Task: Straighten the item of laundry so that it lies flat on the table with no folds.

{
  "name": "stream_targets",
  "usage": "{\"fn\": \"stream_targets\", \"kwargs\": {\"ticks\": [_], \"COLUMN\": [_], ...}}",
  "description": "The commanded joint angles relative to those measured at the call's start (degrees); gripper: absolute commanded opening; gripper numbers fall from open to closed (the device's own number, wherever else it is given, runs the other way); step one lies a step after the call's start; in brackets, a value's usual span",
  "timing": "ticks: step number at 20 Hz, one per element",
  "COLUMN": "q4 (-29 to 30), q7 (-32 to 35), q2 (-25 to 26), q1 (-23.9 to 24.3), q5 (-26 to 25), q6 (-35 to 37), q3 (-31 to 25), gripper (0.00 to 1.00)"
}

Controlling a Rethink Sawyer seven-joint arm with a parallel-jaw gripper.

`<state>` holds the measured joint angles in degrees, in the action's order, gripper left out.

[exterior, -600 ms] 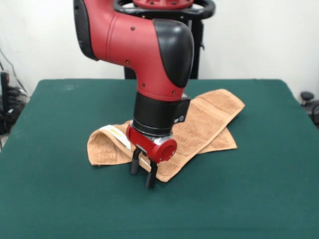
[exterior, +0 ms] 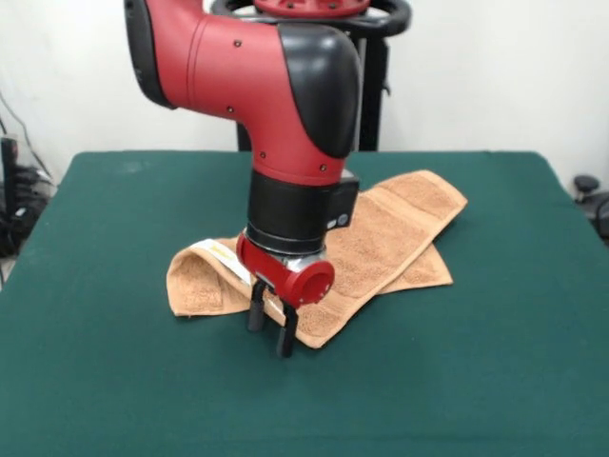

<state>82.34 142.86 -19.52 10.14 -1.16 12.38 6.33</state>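
At folded towel's (exterior: 381, 238) near edge, end effector (exterior: 272, 328) spread; bare table (exterior: 476, 381) all around.

A dark green table (exterior: 114, 381) carries one folded orange-tan towel (exterior: 400, 228) near its middle.

Orange-tan towel (exterior: 381, 238) with white label (exterior: 225, 252), dark green table (exterior: 114, 381), red-black arm (exterior: 257, 67).

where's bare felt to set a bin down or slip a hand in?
Free: the front strip of the table below the pincer; the left side from the towel to the edge; the right side past its far corner. Crowded: the centre, where the folded towel lies under the arm.
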Motion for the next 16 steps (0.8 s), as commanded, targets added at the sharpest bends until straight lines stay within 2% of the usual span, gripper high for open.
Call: {"fn": "stream_targets", "kwargs": {"ticks": [1, 7, 16], "q4": [4.52, 6.06, 7.81], "q7": [4.31, 5.79, 5.59], "q2": [-2.27, -4.53, -1.18], "q1": [-1.76, -2.94, -0.89], "q5": [2.51, 3.09, 3.96], "q6": [6.46, 7.03, 4.29], "q3": [-6.76, -5.65, -9.24], "gripper": [1.0, 1.0, 1.0]}}
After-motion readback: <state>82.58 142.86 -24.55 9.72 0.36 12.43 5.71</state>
